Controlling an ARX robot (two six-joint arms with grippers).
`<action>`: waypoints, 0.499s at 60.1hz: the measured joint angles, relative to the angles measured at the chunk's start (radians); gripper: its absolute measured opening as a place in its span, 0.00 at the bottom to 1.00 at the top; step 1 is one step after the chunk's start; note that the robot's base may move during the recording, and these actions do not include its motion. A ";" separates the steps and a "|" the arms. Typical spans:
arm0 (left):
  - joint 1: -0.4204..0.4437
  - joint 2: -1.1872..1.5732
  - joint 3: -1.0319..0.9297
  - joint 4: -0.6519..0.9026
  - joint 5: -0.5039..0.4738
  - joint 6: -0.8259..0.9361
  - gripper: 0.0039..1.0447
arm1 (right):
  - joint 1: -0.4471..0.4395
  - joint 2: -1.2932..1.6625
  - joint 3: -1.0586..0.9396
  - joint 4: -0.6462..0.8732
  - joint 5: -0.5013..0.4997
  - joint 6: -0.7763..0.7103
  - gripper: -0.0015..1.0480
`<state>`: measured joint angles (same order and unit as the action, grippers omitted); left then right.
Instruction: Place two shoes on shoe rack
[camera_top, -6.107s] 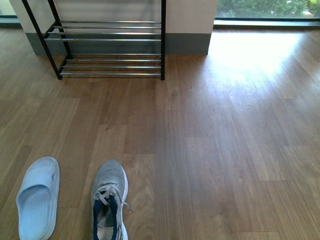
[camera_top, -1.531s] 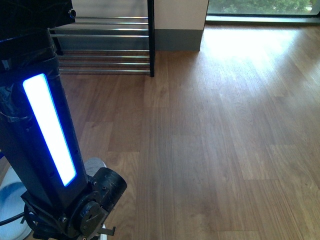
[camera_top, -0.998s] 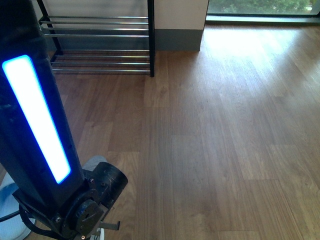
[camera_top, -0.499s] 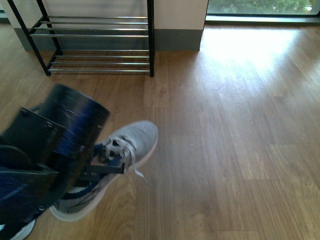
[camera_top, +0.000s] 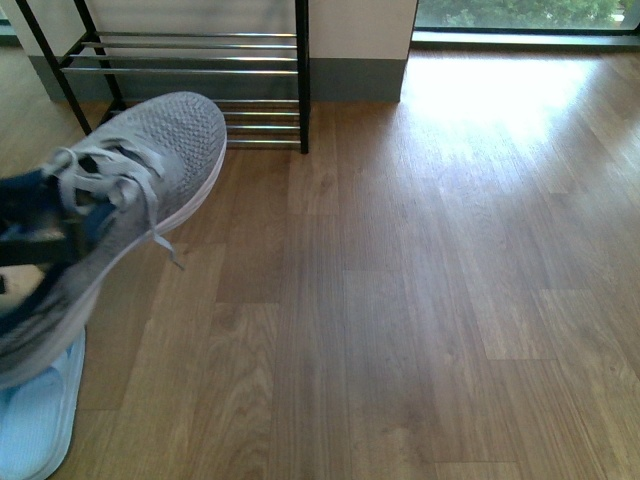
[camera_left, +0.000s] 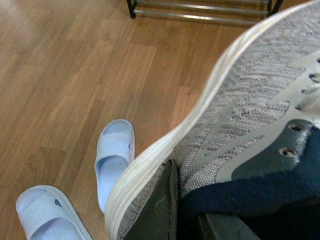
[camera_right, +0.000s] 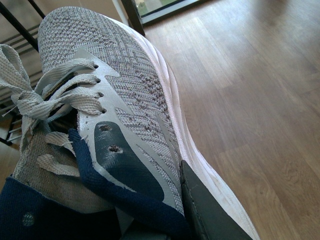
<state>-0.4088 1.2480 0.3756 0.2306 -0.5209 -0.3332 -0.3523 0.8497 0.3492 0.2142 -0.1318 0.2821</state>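
At the far left of the front view, a pale blue one-piece rubber slide sandal (camera_top: 35, 420) lies flat on the brown wooden plank floor (camera_top: 450, 300). The left wrist view shows two such slides near each other. Above it, a grey knit lace-up sneaker with a white sole (camera_top: 150, 160) hangs clear of the floor, toe raised.

The left gripper (camera_left: 190, 220) is clamped on a sneaker's side wall by the navy collar, one finger outside and one inside. The right gripper (camera_right: 170, 225) grips a sneaker wall the same way. I cannot tell whether both hold one shoe or each its own, since the front view shows only one.

Beyond the toe stands the black-framed shoe rack with chrome rods (camera_top: 180, 70). The sneaker's long axis runs heel to toe, straight towards the rack's right end, across the rods. The next move is likely a forward carry, with the toe levelled so the sole lands across the rods. The rack sits left of centre, so the left arm looks nearer
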 joint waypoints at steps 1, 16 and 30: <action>0.003 -0.044 -0.009 -0.021 0.000 0.000 0.01 | 0.000 0.000 0.000 0.000 0.000 0.000 0.01; 0.054 -0.524 -0.053 -0.299 0.014 0.012 0.01 | 0.000 0.000 0.000 0.000 0.000 0.000 0.01; 0.074 -0.681 -0.053 -0.375 0.022 0.019 0.01 | 0.000 0.000 0.000 0.000 0.000 0.000 0.01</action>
<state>-0.3351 0.5667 0.3225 -0.1444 -0.4988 -0.3141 -0.3523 0.8497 0.3492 0.2142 -0.1318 0.2821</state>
